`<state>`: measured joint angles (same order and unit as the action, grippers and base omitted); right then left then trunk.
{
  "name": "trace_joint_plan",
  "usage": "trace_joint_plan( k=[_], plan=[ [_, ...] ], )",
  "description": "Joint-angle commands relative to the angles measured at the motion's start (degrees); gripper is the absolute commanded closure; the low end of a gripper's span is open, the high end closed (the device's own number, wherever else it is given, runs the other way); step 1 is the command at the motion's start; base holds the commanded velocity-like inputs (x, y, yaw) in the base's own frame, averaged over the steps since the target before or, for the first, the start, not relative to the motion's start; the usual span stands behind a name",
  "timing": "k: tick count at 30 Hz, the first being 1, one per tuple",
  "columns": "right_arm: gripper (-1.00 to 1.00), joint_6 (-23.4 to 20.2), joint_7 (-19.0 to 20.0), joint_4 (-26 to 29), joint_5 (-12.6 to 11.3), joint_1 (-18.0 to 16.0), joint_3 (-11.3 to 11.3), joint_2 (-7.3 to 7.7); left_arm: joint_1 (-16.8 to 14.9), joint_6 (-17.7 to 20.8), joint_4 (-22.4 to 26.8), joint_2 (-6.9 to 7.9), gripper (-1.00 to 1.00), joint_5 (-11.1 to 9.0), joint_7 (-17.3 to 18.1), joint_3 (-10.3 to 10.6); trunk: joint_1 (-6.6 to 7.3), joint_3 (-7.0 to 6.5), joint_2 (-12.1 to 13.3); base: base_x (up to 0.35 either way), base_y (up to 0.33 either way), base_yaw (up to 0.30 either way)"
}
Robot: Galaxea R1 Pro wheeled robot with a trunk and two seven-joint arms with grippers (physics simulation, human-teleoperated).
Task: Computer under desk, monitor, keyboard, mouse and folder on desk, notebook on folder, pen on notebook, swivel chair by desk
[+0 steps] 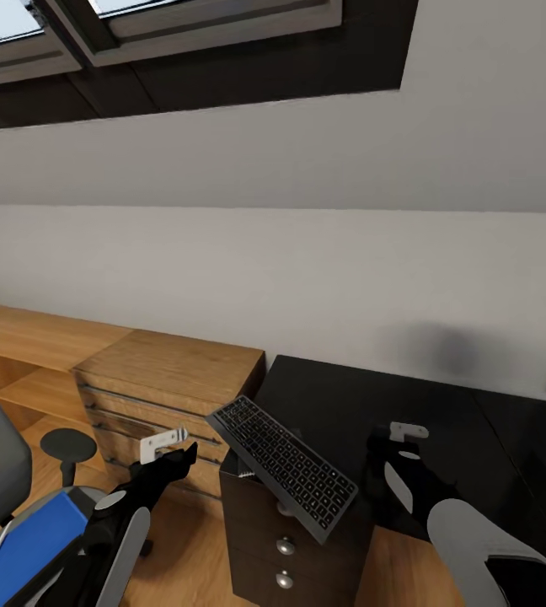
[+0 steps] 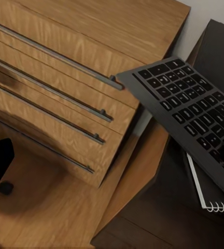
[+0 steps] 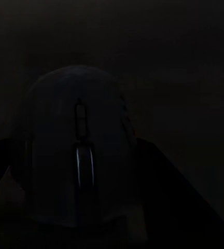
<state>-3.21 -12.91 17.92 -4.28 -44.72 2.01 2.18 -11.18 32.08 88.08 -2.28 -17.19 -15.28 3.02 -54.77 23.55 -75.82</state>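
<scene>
A: Why's our keyboard (image 1: 283,466) tilted, lower centre, off the counter (image 1: 349,405) corner?
B: Seems propped on something. Mouse (image 3: 78,155) sits right under our right hand (image 1: 408,451); can't tell either hand's grip.

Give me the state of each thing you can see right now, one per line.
keyboard: tilted, one end hanging past the desk's end
desk: drawers shut
cabinet: drawers shut
folder: lying flat on the chair seat
notebook: flat under the keyboard
mouse: upright on the desk, close before the right wrist camera
</scene>
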Motion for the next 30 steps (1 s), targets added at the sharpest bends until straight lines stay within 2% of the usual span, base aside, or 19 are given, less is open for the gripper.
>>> trace_joint_plan(
  k=[1, 5, 15, 21, 22, 24, 30],
  plan=[
    [1.00, -0.23, -0.11, 0.15, -0.56, -0.01, -0.16, -0.20, -0.03, 0.11, -0.22, 0.03, -1.00, -0.56, -0.53, 0.06, 0.00, 0.07, -0.04, 0.000, 0.000, 0.000],
    [1.00, -0.13, -0.04, 0.36, -0.41, -0.01, -0.38, -1.45, 0.01, 0.02, -0.89, 0.02, -1.00, -0.49, -0.50, 0.05, 0.00, 0.07, -0.04, 0.128, 0.000, 0.000],
    [1.00, 0.12, 0.18, 0.65, -0.40, -0.01, -0.76, -2.00, -0.02, 0.00, -1.07, 0.00, -1.00, -0.48, -0.45, 0.06, 0.00, 0.07, -0.04, 0.290, 0.000, 0.000],
    [1.00, 0.70, -0.10, 0.68, -0.31, -0.01, -5.70, -5.63, -0.03, 0.00, -1.07, 0.00, -1.00, -0.46, -0.53, 0.06, 0.00, 0.07, -0.04, 0.074, 0.000, 0.000],
    [1.00, 0.81, -0.18, 0.62, -0.31, 0.02, -6.35, -6.52, -0.02, 0.00, -1.07, 0.00, -1.00, -0.42, -0.53, 0.06, 0.00, 0.07, -0.04, 0.010, 0.000, 0.005],
    [1.00, 0.89, -0.24, 0.52, -0.31, 0.01, -6.80, -7.38, -0.05, 0.05, -1.07, 0.00, -1.00, -0.40, -0.54, 0.06, 0.00, 0.07, -0.04, 0.005, 0.000, 0.078],
    [1.00, 0.97, -0.21, 0.69, -0.32, 0.01, -6.88, -7.68, -0.06, 0.08, -0.93, 0.01, -1.00, -0.46, -0.62, -0.19, 0.00, 0.07, -0.04, 0.001, 0.000, 0.139]
  ],
)
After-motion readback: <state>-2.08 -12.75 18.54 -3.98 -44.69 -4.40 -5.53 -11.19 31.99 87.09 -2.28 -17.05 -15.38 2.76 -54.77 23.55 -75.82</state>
